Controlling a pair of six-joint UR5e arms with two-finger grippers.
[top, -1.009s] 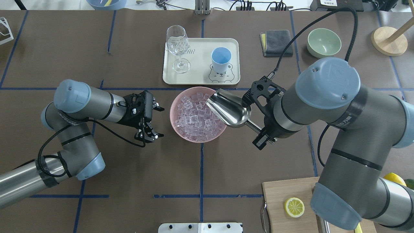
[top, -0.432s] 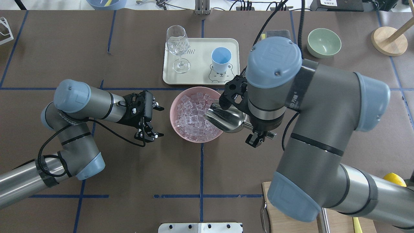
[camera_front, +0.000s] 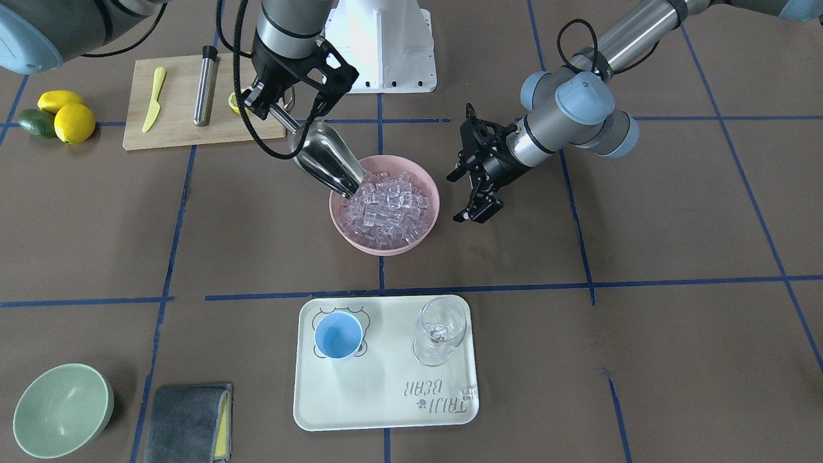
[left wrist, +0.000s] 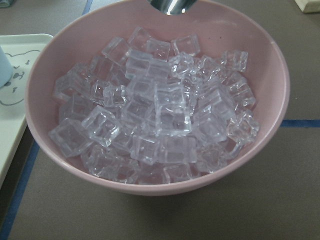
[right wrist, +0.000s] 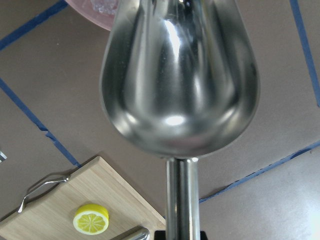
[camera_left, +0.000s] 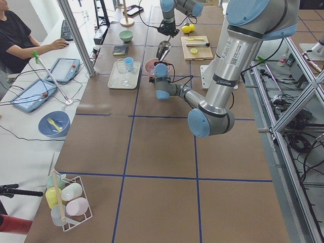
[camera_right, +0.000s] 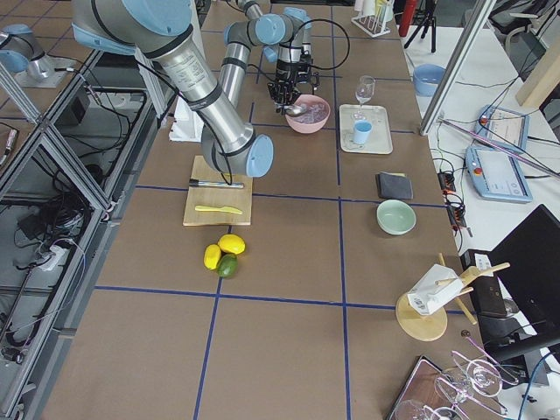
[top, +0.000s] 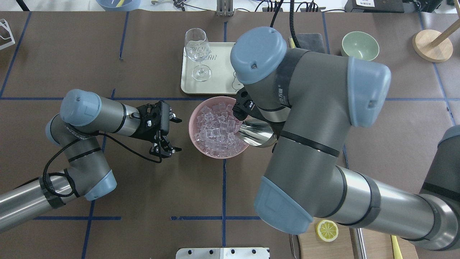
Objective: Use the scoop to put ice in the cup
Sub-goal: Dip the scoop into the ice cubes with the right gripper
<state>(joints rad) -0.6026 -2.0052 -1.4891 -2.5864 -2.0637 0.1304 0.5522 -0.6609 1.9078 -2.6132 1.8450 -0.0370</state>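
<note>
My right gripper (camera_front: 278, 106) is clamped on the short cylindrical handle of the shiny stainless-steel scoop (camera_front: 325, 159). I hold the scoop tilted, handle high and open lip low. The lip dips inside the rim of the round pink bowl (camera_front: 386, 249) on the side towards my right arm, at the edge of the pile. I cannot tell whether the metal touches any cubes. My right wrist camera looks straight down the handle into the trough, which shows only bare polished steel.

The small clear glassy ice cubes (left wrist: 160, 110) are heaped in that bowl, which stands near the middle of the brown table (camera_front: 643, 354).

My left gripper (camera_front: 460, 167) hangs just beside the bowl on its other side, close to it but not touching. Its jaws are spread apart and hold nothing, and they point at the bowl, so my left wrist camera is filled with ice.

The small light-blue round cup (camera_front: 338, 335) stands upright on a cream rectangular tray (camera_front: 386, 418). The tray lies between the bowl and the table's far edge, opposite my base. The cup sits on a bear drawing in the tray's corner, well apart from the scoop. A clear stemmed wine glass (camera_front: 440, 331) stands on the same tray beside the cup.
</note>
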